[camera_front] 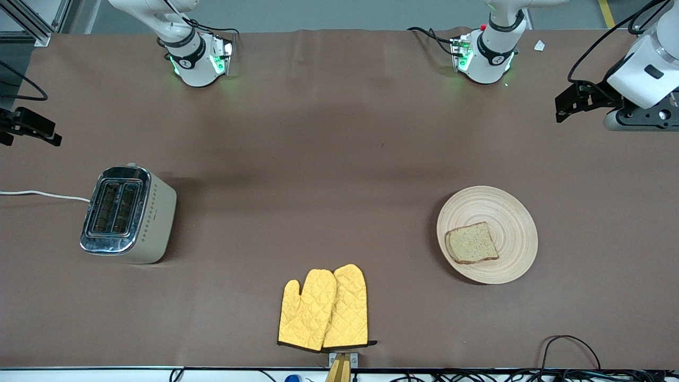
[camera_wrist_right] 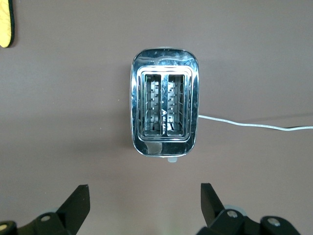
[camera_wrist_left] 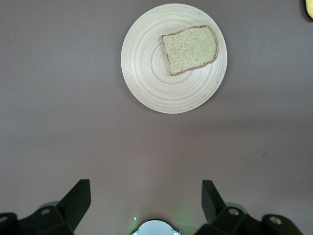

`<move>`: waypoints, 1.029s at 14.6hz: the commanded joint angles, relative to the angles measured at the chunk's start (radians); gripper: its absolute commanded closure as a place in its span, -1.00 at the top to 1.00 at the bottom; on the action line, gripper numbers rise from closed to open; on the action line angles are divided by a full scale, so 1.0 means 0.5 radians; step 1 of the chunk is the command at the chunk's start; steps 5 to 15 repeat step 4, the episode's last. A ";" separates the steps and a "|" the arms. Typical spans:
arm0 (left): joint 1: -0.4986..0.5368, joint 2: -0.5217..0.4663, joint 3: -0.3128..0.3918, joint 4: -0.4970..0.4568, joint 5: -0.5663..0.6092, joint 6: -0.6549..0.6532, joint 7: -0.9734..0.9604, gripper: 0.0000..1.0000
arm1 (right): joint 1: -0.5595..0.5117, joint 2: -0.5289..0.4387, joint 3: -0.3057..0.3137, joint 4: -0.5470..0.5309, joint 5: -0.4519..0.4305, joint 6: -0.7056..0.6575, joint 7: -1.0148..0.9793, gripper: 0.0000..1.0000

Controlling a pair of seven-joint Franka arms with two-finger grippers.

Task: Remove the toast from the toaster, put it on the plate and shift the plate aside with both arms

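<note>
A: Item one, the grippers?

B: Left gripper (camera_wrist_left: pixel 145 205) is hanging high over bare table with its fingers spread wide, gripping nothing. Right gripper (camera_wrist_right: pixel 145 208) is hanging over the toaster (camera_wrist_right: pixel 165 114), fingers equally wide, also gripping nothing.

A: Item two, the toast?

B: One squarish, light-brown slice (camera_front: pixel 471 243) with darker crust is lying flat on the plate (camera_front: pixel 512 212), at about seven o'clock from the plate's centre in the front view.

A: The plate itself?

B: Round, shallow, pale beige, ring-grooved; it is sitting toward the left arm's end of the table.

A: Sundries?

B: Yellow quilted oven mitts (camera_front: pixel 324 309) are lying nearer the front camera, between toaster and plate.
</note>
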 commanded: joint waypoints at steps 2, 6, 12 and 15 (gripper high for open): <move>-0.006 0.001 0.023 0.043 0.002 -0.025 0.011 1.00 | -0.070 -0.132 0.002 -0.195 0.080 0.161 -0.025 1.00; -0.006 0.010 0.023 0.043 0.005 -0.025 0.008 1.00 | -0.067 -0.135 0.002 -0.192 0.080 0.149 -0.025 1.00; -0.006 0.010 0.023 0.043 0.005 -0.025 0.008 1.00 | -0.067 -0.135 0.002 -0.192 0.080 0.149 -0.025 1.00; -0.006 0.010 0.023 0.043 0.005 -0.025 0.008 1.00 | -0.067 -0.135 0.002 -0.192 0.080 0.149 -0.025 1.00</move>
